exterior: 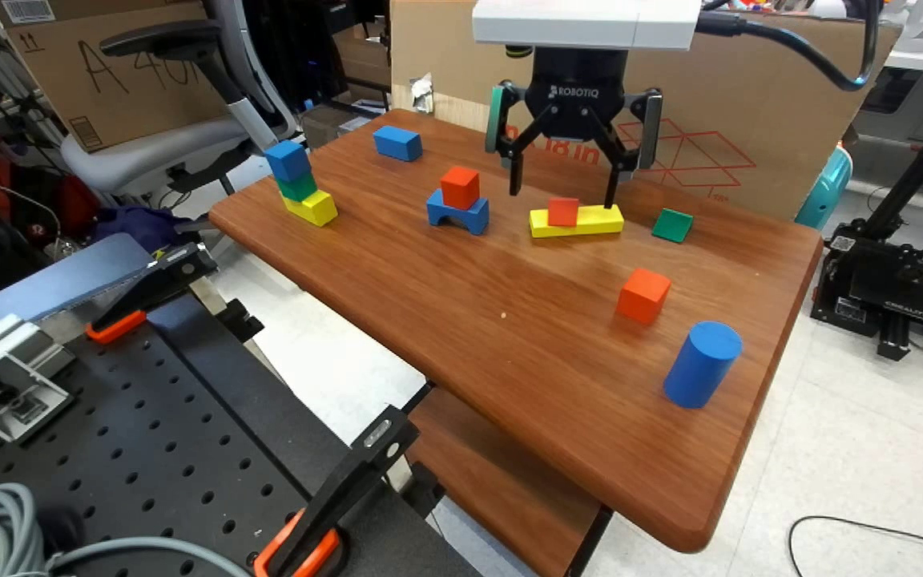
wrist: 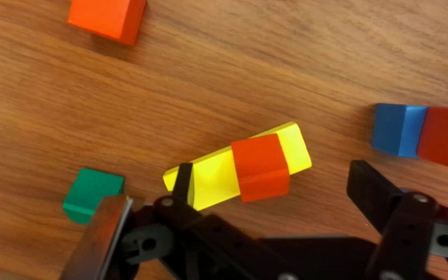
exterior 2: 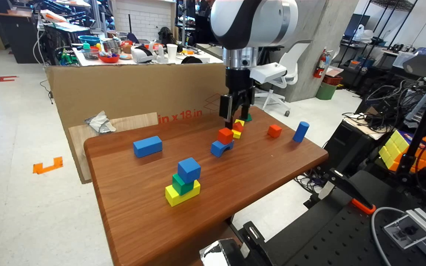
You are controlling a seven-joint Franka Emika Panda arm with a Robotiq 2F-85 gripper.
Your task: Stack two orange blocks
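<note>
brown tabletop [exterior: 381, 264] holds an orange block [wrist: 261, 167] on a yellow bar [wrist: 216, 179], green block [wrist: 93, 192] near, tool [exterior: 562, 194] spread above.

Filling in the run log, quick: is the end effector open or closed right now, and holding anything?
End effector: open, holding nothing; the orange block on the yellow bar is not gripped.

Lone cube [exterior: 643, 296]: plain, orange-red, flat on the tabletop [exterior: 429, 280], near the blue cylinder [exterior: 700, 367], clear gap between. Raised cube [exterior: 563, 212]: same plain orange-red, resting flat atop the yellow bar [exterior: 598, 222], off-centre, bar showing beyond it at both ends. The two cubes stand apart.
</note>
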